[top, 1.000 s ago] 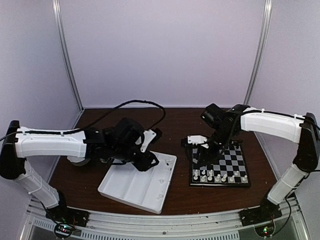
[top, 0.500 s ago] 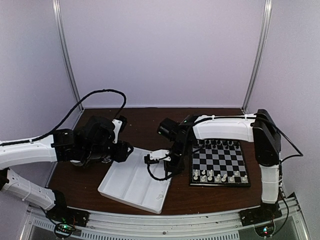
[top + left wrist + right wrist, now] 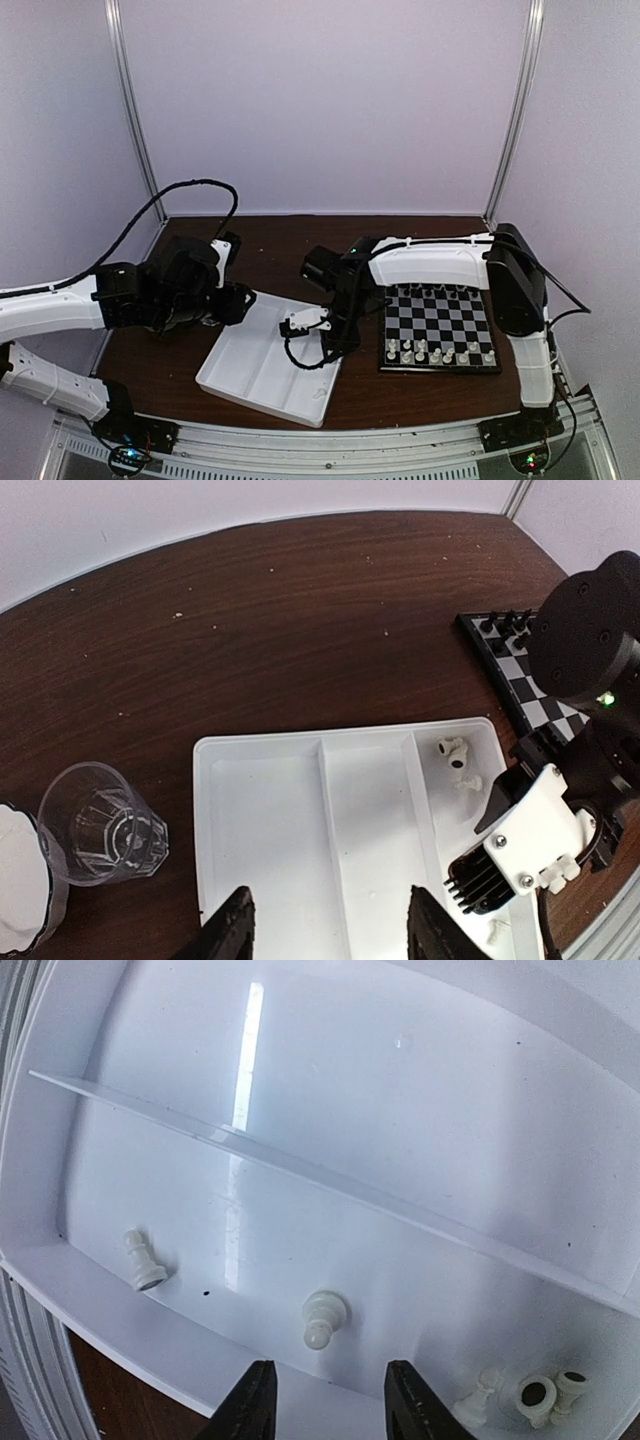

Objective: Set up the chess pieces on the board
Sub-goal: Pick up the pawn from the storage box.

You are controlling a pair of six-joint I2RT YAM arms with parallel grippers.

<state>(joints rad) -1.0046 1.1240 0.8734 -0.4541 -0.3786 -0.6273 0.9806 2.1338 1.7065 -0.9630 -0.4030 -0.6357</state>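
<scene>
Several white chess pieces lie loose in the tray, all in its end compartment, low in the right-wrist frame. The board sits right of centre in the top view, just beside the tray. Why is your right gripper down there? (spotter)

Judged: you're lining up a pick. Jaws apart, nothing between them. Nearest piece is on its side just above the gap. You've come in low and close so the fingers can straddle something that small. (recorder)

And your left gripper? (spotter)

Apart too, and empty. It hangs over the tray's other compartments at the bottom of the left-wrist frame. Probably parked so the two don't clash over one compartment. (recorder)

Board status? (spotter)

Black row along the far edge, white row along the near edge. Can't count either at this size. Task looks well along. A clear cup stands lower left in the left-wrist frame, beside the tray. No part in this. (recorder)

Risk? (spotter)

The piece is tipped and rounded. You may roll it against the tray's rim as you close. (recorder)
</scene>
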